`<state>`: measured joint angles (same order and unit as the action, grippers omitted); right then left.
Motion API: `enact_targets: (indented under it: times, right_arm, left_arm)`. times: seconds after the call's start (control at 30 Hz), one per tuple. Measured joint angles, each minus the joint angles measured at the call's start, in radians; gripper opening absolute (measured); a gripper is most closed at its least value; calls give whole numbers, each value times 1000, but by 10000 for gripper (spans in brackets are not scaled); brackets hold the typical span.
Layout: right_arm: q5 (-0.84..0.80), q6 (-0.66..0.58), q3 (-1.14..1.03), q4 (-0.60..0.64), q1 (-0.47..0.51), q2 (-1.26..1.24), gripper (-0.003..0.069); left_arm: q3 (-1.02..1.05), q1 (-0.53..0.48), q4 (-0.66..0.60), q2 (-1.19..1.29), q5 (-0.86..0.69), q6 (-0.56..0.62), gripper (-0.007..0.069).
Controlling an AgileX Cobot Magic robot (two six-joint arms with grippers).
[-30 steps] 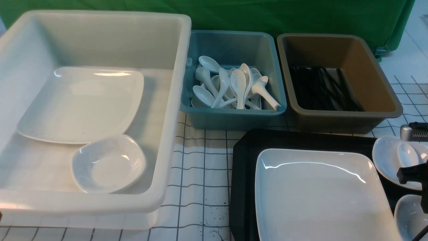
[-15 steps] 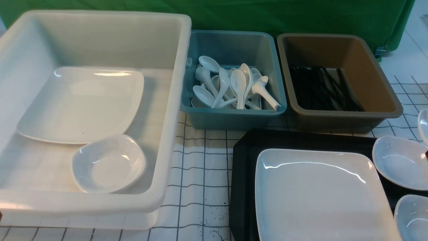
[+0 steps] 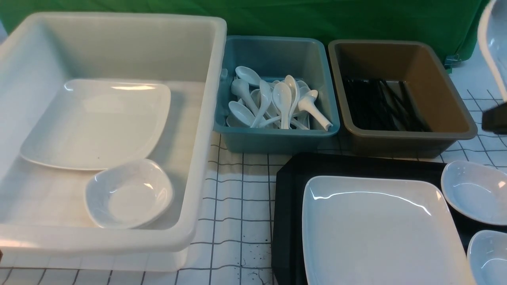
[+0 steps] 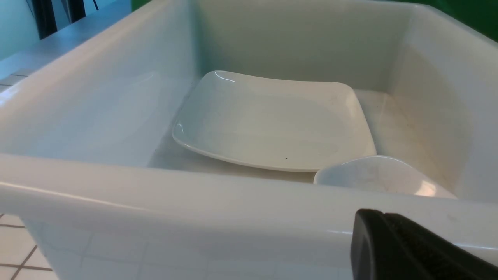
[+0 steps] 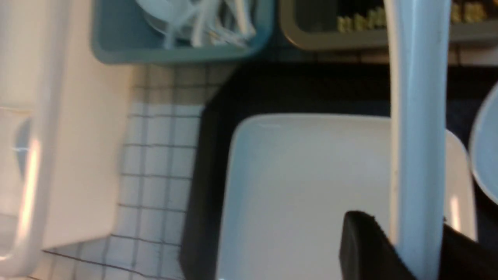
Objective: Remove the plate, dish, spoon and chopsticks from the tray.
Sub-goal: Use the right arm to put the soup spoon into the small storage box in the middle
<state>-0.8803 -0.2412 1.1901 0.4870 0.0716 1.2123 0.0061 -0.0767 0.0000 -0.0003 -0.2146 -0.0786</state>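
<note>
The white plate (image 3: 380,233) lies on the black tray (image 3: 289,221). To its right on the tray sit a small white dish (image 3: 473,192) and a second one (image 3: 489,257). My right gripper (image 5: 416,249) is shut on the white spoon (image 5: 416,116), held in the air above the tray. In the front view the spoon (image 3: 493,43) hangs at the far right edge, over the gripper (image 3: 495,118). No chopsticks show on the tray. Both black fingers (image 4: 404,249) of my left gripper are near the white tub's front wall, shut together.
A big white tub (image 3: 198,130) on the left holds a plate (image 3: 95,122) and a small dish (image 3: 128,194). A blue bin (image 3: 277,138) holds several white spoons. The brown tub (image 3: 412,138) holds several black sticks. A gridded cloth covers the table.
My right gripper has lifted the spoon out of the small dish on the tray and raised it high at the right edge. The left arm has not moved.
</note>
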Motion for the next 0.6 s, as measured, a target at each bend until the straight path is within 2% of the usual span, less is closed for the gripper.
enact_targets:
  times: [0.1,0.4,0.6]
  right_arm:
    - [74,-75,28,104,-72,52,169]
    - [159,-217,221,140,-380,384,169]
    - [234,-220,424,123,-428,648,169]
  left_arm:
    - [0,0,0,0,0,0,5]
    - [0,0,0,0,0,0,5]
    - [0,0,0,0,0,0,5]
